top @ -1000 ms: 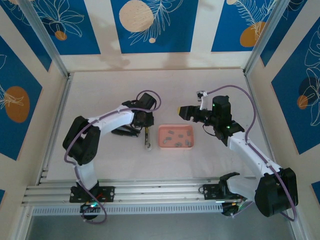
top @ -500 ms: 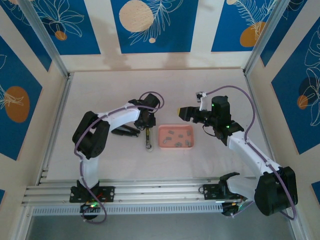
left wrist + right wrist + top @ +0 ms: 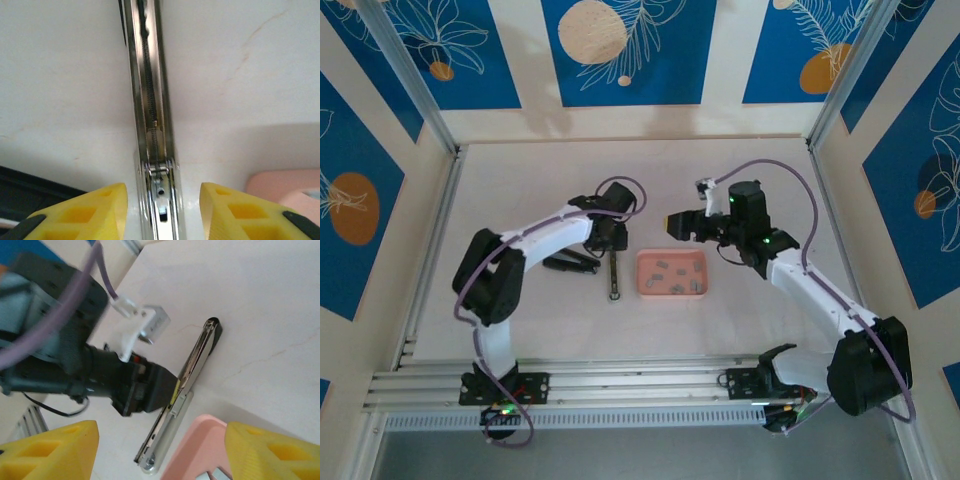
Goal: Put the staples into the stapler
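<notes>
Currently the left gripper hangs over the far half of the stapler. Its fingers are parted on either side of the bar, with bare surface showing in both gaps. It holds nothing and no contact is seen.

The stapler lies flat on the table, long axis near-to-far, channel face-up with its spring exposed. The staples lie loose in the tray, just right of the stapler and apart from it.

The right gripper is wide open and empty, hovering near the tray's far-left corner. Judged the nearer arm for a pick, with the staples lying nearward of it and below. Any strip will need aligning with the channel's near-far axis.

Unclear:
- Orientation of single staples is too small to read from above.
- The tray is cut off at the bottom edge of the right wrist view.
- The stapler's near end is cut off in the left wrist view.
- A dark object lies left of the stapler, identity not resolved.
</notes>
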`<state>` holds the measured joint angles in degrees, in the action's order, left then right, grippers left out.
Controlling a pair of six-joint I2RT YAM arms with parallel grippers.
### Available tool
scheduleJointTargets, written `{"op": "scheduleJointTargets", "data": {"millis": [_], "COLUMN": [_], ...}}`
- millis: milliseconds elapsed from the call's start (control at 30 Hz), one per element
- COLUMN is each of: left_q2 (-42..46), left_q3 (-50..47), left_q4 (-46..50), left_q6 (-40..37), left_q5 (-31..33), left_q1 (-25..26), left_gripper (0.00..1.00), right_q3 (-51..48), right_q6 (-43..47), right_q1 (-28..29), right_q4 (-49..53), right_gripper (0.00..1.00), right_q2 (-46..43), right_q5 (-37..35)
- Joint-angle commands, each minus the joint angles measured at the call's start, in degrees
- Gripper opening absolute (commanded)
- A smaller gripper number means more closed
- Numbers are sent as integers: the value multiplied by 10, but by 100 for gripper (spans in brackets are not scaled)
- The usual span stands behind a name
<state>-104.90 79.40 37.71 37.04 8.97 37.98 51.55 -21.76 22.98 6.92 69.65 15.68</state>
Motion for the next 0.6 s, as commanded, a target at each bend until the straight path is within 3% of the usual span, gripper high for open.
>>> {"op": "scheduleJointTargets", "data": {"millis": [0,100,267,567], "left_q2": [86,146,233,340], "left_q3": [-34,-105,-240,-366], "left_q4": [-29,-83,-187,-255], "left_q6": [-8,-15,15,8], "left_q5": [-25,-108,-250,-268], "left_q1": [-15,-58,-176,-307], "left_gripper": [46,47,51,54], "right_q3": [55,107,195,350], "right_q6": [83,136,227,392], "right_q1": [42,86,140,235], "right_q4": [76,118,161,224], "right_gripper": [67,68,74,83], "right_q2": [34,87,184,380], "right_q5": [-32,-48,-62,-112]}}
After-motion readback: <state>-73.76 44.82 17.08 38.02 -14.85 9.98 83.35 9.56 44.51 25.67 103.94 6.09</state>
